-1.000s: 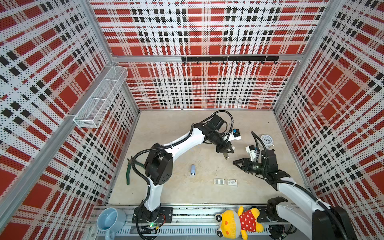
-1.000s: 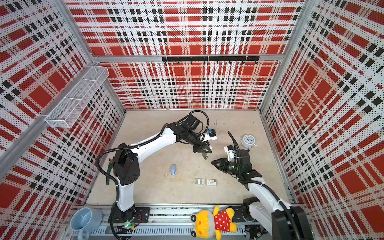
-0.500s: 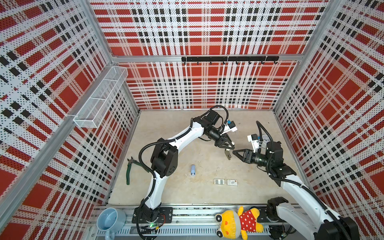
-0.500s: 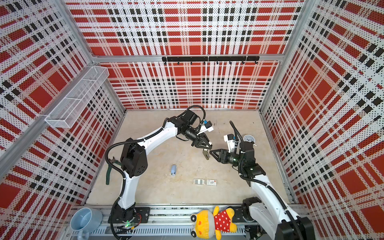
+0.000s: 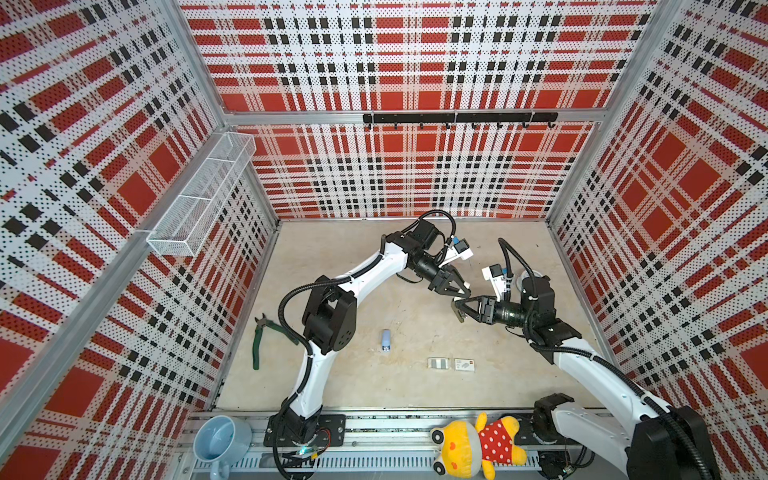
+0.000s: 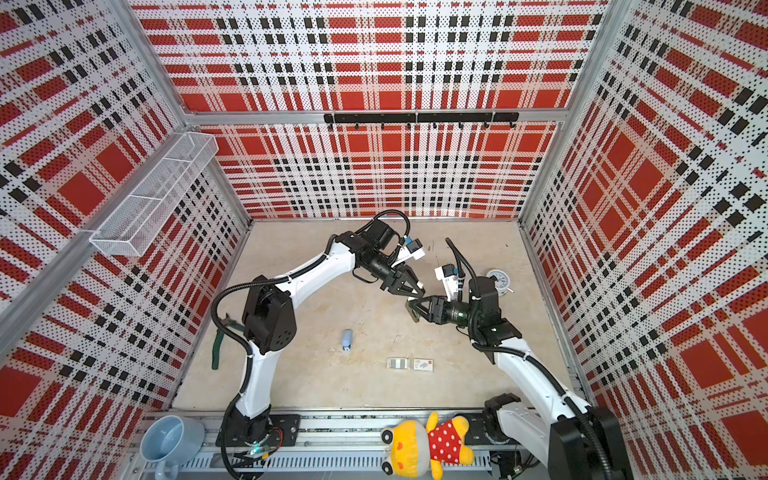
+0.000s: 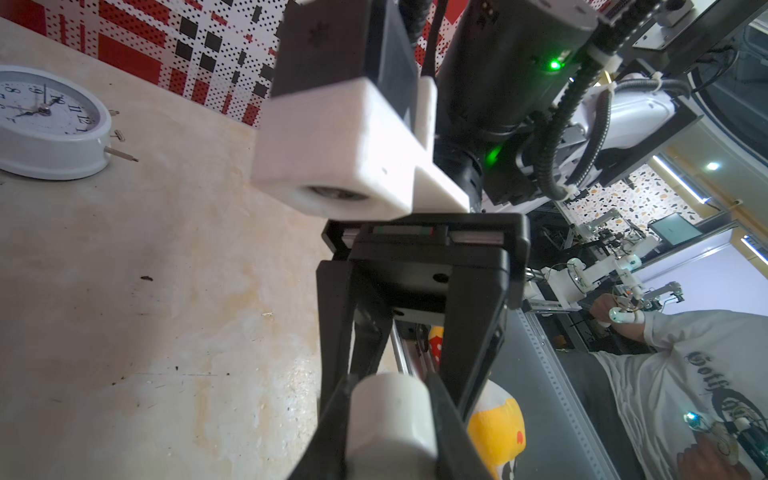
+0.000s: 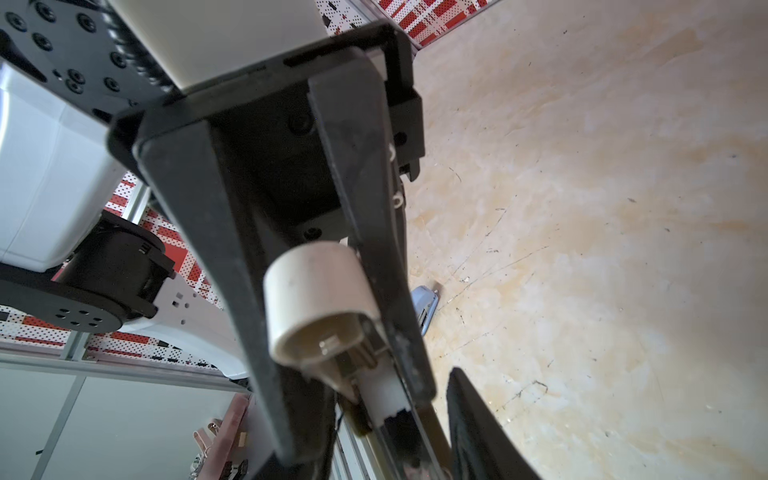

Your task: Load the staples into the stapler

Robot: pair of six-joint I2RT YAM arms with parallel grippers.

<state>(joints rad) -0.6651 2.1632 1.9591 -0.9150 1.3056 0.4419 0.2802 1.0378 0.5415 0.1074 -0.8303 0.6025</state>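
Compared with a second ago, the right pincer (image 5: 458, 311) is further left and closer to the left pincer (image 5: 459, 296). The gap between them is gone, and their tips now meet in the air above the middle of the surface (image 5: 332, 257). The left arm's elbow sits a little further back, while its pincer tip is almost in the same spot. The light-blue object, the staples (image 5: 439, 364) and the white sleeve (image 5: 464, 365) are unmoved.

The left pincer is clamped on a small cream-coloured object (image 8: 316, 299) with a rounded body. The right wrist view shows its hollow end with metal parts inside and a metal channel (image 8: 395, 432) running on below it. I cannot tell for sure what this object is.

The right pincer's jaws stand partly apart and straddle the lower end of that object. In the right wrist view a strip of bare surface shows between one finger (image 8: 478, 415) and the metal channel. Whether the other finger touches the object is hidden.

The light-blue object lies on the surface, well apart from both pincers and nearer the front edge. In both top views the staples sit to its right in their little white tray (image 5: 432, 364), just beside the white sleeve with its red mark. Neither pincer touches the light-blue object or the staples.
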